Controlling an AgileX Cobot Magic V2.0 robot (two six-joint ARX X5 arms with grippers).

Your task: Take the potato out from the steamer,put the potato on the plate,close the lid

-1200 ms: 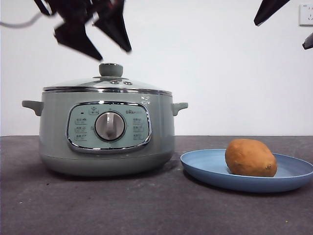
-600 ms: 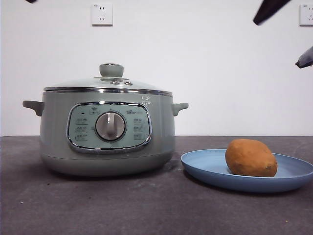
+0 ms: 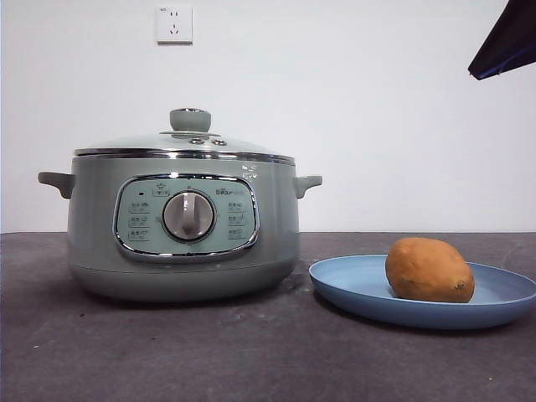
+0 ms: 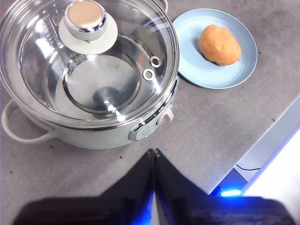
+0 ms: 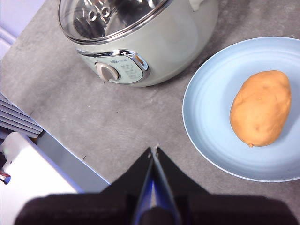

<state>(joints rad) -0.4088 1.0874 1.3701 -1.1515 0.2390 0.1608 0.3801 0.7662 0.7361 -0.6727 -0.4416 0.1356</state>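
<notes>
Both grippers clenched, holding nothing: left gripper [image 4: 154, 152] high above pot, right gripper [image 5: 154, 151] above table beside plate. Orange-brown oval potato [image 3: 430, 270] lies on light-blue shallow plate [image 3: 352, 285], right of sage-green round steamer [image 3: 184, 226]. Domed glass lid [image 3: 186, 141] seated on steamer, green knob up.

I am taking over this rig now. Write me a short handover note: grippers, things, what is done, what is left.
Left gripper: jaws shut, empty, raised above the steamer.
Right gripper: jaws shut, empty, above the table beside the plate.
The potato lies on the plate.
The lid sits closed on the steamer.
Done: all three steps, as far as visible.
Left: nothing that I can see.
</notes>
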